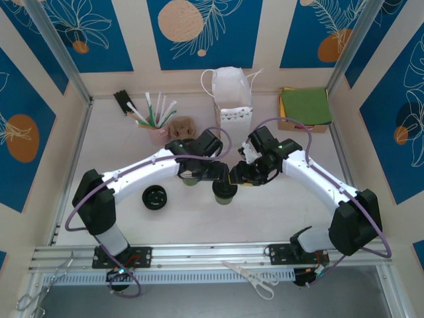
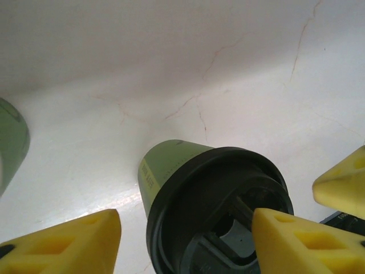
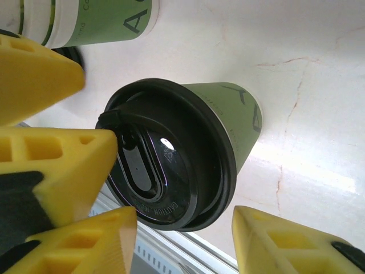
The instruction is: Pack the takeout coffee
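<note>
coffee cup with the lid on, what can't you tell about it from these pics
- Contents: the lid covers the cup in all views.
- Left wrist view: the lid's near rim is cut off by the bottom edge and partly behind a finger of the left end effector.
- Top view: the cup's print is too small to read.
- Right wrist view: the top edge cuts off the stack of cups.

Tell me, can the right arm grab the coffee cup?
Probably yes: the right gripper is open close to the lid of the takeout coffee, though the left gripper crowds it too.
</note>
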You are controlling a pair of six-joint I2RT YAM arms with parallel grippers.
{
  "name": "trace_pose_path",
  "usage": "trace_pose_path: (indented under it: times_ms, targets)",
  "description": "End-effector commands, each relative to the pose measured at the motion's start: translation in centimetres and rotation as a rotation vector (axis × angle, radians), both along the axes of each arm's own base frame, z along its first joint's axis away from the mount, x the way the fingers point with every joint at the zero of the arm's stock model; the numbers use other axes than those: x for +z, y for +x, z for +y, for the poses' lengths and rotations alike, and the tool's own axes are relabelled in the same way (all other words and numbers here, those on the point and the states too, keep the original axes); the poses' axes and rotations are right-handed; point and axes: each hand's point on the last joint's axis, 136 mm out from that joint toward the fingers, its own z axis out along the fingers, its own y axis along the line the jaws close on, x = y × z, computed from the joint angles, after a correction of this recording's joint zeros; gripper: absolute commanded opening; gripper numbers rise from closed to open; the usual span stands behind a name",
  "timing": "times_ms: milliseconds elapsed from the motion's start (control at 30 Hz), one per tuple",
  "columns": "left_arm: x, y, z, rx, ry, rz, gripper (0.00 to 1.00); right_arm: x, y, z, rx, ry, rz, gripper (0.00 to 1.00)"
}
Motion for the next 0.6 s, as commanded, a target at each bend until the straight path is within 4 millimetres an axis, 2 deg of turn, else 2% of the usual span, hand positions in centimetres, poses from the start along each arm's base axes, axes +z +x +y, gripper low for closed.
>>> trace_pose_path:
  times_ms: [0, 200, 367, 433, 567]
  targets:
    - [3.3, 0.5, -0.6, -0.007, -0.052, -0.041, 0.67, 1.8, 0.3, 0.0, 0.005, 0.023, -0.044, 0.53]
    - [7.1, 1.4, 1.1, 0.023, -0.048, -0.125, 0.88, 3.0, 0.8, -1.4, -0.028, -0.024, -0.103, 0.67]
    - [10.0, 1.8, 2.7, 0.048, -0.089, -0.167, 0.9, 3.7, 1.4, -2.2, -0.061, -0.056, -0.131, 0.71]
    - [11.2, 1.7, 3.0, 0.04, -0.125, -0.18, 0.97, 3.9, 1.7, -2.4, -0.088, -0.067, -0.135, 0.72]
    - [13.0, 1.9, 4.3, 0.009, -0.157, -0.212, 1.0, 4.3, 2.7, -2.6, -0.146, -0.089, -0.145, 0.74]
